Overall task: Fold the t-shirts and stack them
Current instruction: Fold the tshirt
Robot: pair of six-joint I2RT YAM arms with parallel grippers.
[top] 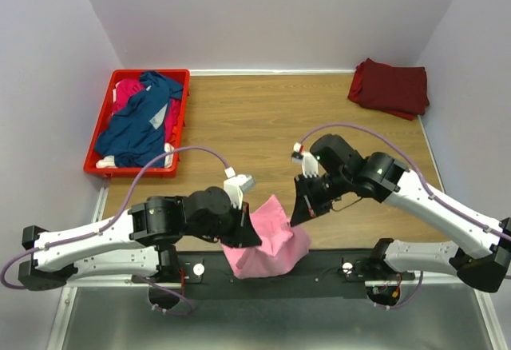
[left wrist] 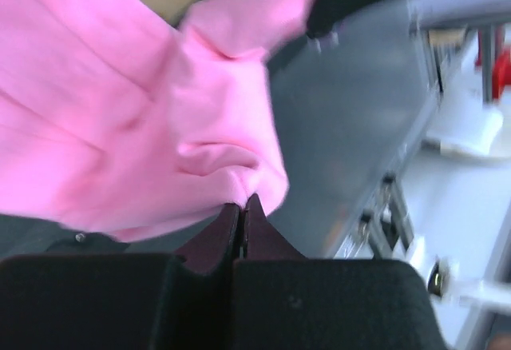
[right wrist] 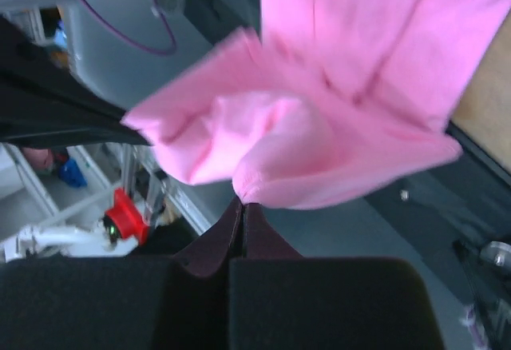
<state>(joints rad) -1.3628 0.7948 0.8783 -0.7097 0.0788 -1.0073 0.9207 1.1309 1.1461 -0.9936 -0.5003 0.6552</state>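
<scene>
The pink t-shirt (top: 267, 242) hangs bunched at the middle of the near edge of the tabletop (top: 263, 126), strung between the two tools. The left tool (left wrist: 242, 206) has its fingers pressed together on a fold at the shirt's left side; in the left wrist view the cloth spreads up and away from the tips. The right tool (right wrist: 242, 206) is likewise closed, pinching a gathered fold on the shirt's right side, with the fabric fanning out above it. Both pinch points sit higher than the shirt's lower part, which sags over the tabletop's near edge between the arm bases. A maroon t-shirt (top: 389, 86) lies folded at the far right corner, well apart from both tools. At the far left corner a red crate (top: 132, 172) holds a crumpled navy t-shirt (top: 140, 130) lying over a magenta t-shirt (top: 128, 92)
</scene>
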